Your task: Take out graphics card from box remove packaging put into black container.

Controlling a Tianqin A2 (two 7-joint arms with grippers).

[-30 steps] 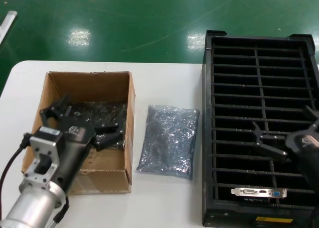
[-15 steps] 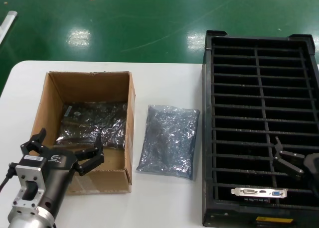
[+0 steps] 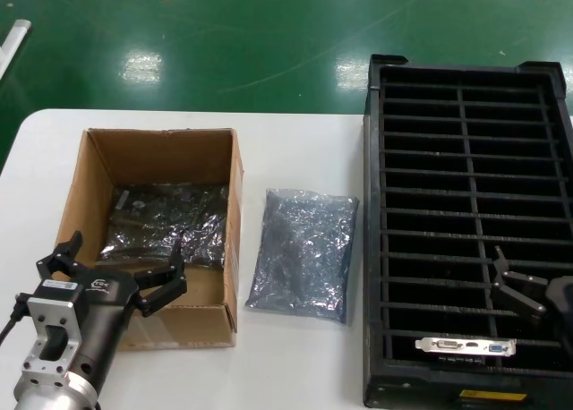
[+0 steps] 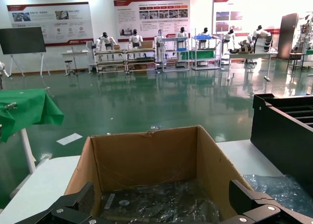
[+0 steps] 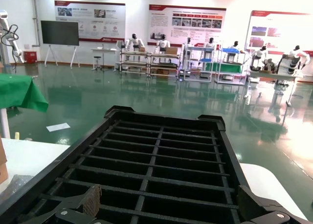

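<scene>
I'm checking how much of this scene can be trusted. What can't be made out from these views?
- Head view: what the packaging on the table holds; its crinkled film hides it.
- Head view: the graphics card board, sunk in a black container slot; only its bracket shows.
- Head view: the right gripper, cut off by the edge.

The right claw [image 5: 171, 212], fingers spread wide, hangs over the slotted black container [image 5: 161, 160], holding nothing.
</scene>
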